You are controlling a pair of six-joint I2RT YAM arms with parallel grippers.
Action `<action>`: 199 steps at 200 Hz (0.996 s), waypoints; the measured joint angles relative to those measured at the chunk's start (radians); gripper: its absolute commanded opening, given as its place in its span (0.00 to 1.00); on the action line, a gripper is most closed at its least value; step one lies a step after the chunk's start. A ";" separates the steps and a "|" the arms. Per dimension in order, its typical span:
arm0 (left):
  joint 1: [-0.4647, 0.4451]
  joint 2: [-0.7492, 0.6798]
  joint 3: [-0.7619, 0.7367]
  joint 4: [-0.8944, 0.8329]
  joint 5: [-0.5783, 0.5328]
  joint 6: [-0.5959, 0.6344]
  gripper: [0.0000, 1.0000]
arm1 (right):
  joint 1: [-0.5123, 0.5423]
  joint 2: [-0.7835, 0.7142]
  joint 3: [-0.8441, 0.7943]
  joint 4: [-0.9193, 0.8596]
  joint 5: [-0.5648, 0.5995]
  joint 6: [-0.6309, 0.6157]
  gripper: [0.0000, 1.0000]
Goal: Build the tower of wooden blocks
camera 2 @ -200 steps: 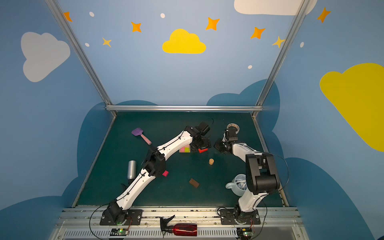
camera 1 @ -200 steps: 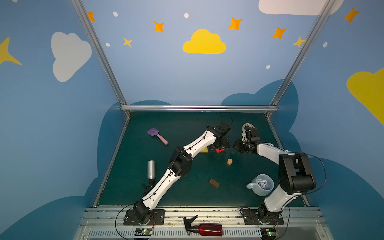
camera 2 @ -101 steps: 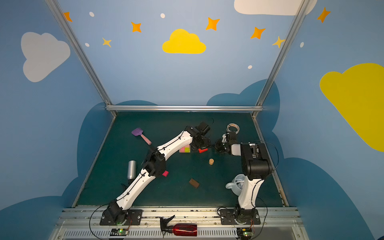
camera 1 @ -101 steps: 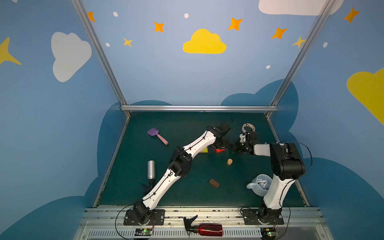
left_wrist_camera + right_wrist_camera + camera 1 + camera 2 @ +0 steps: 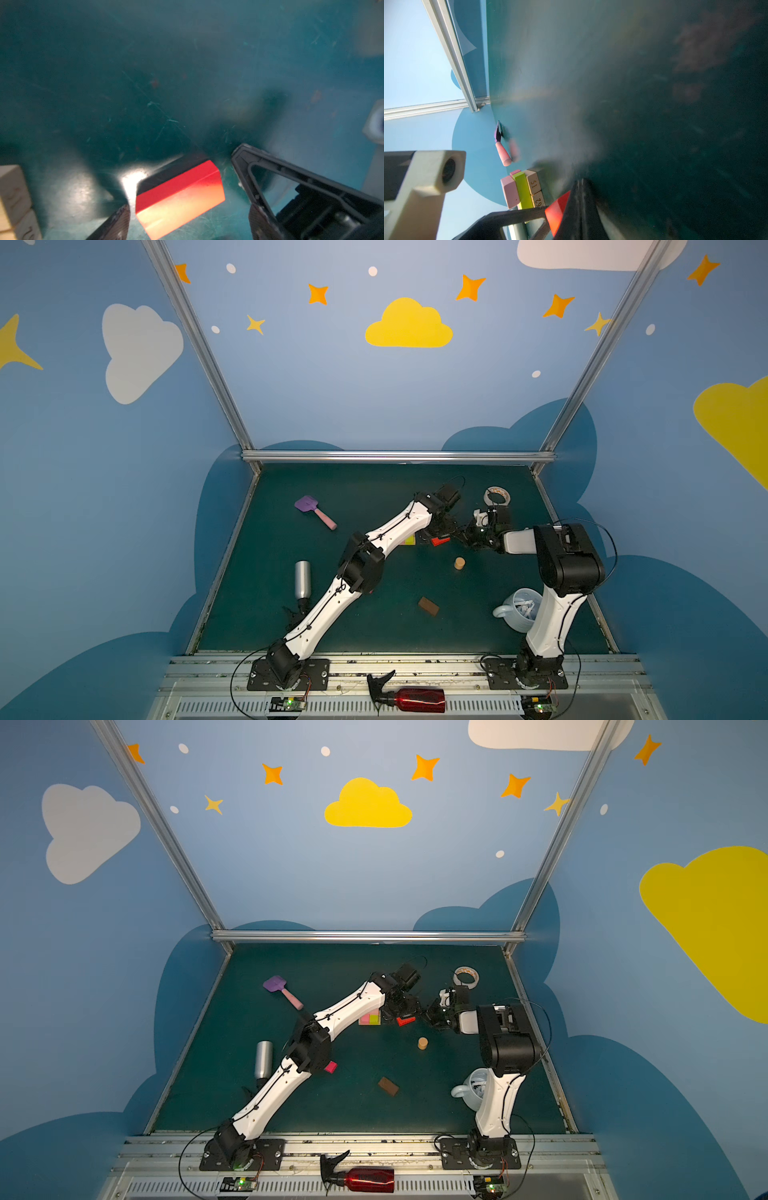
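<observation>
My left tool [image 5: 181, 179] is wide, jaws straddling the red block [image 5: 405, 1020], which sits on the bench [image 5: 374, 1119] just right of the tower [image 5: 370, 1018], mid-frame in a top view. My right tool [image 5: 579, 193] is closed tight, tip at the block. Painted wood: light, stiff, slick, so I'd pinch the long faces mid-length.

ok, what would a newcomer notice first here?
The grippers meet at the back-middle of the table: the open left gripper straddles a red block, with the shut right gripper close beside it. Just left of them in both top views sits the short tower, pink and lime on tan. A tan cylinder and a brown block lie loose nearer the front.
</observation>
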 measured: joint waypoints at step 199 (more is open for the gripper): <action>-0.001 0.000 0.000 -0.028 -0.027 0.045 0.87 | 0.033 -0.097 -0.110 -0.028 -0.008 -0.005 0.00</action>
